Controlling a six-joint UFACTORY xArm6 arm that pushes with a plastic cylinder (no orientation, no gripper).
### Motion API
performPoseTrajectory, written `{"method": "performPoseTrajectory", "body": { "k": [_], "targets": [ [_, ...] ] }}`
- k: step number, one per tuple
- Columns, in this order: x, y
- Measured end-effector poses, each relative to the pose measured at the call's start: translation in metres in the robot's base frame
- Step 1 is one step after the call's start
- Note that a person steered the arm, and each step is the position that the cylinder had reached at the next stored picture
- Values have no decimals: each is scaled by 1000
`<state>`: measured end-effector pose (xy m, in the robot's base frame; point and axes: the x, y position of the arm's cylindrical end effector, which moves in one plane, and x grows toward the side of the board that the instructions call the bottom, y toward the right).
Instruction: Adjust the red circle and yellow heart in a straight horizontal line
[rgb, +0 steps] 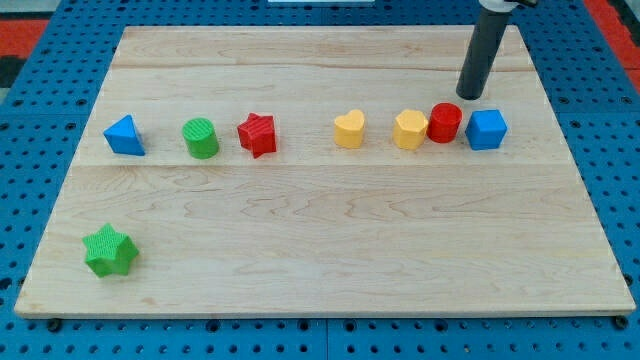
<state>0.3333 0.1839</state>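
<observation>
Pale wooden board (330, 260), plank seams running across, grain visible, evenly lit. Set on a blue perforated base (40, 110) with a regular grid of holes, showing on all four sides. Red surface (615, 20) at the view's top corners.

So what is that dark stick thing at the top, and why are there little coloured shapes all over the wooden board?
That stick is the end of a robot arm. It has no hand and holds nothing; it just pushes things with my tip. There is one picture, from one camera looking down at the wooden board.

On the board sit small blocks, mostly in a row: a blue triangle, a green circle, a red star, a yellow heart, another yellow block, a red circle and a blue block. A green star sits alone near the view's bottom left.

My tip is just above the red circle, towards the view's top, not touching it.
</observation>
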Motion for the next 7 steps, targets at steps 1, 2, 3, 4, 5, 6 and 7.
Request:
{"method": "performPoseTrajectory", "body": {
  "k": [1,2,3,4,5,6,7],
  "targets": [
    [4,0],
    [7,-10],
    [9,-30],
    [15,-39],
    [25,-39],
    [33,-35],
    [25,-39]
  ]
}}
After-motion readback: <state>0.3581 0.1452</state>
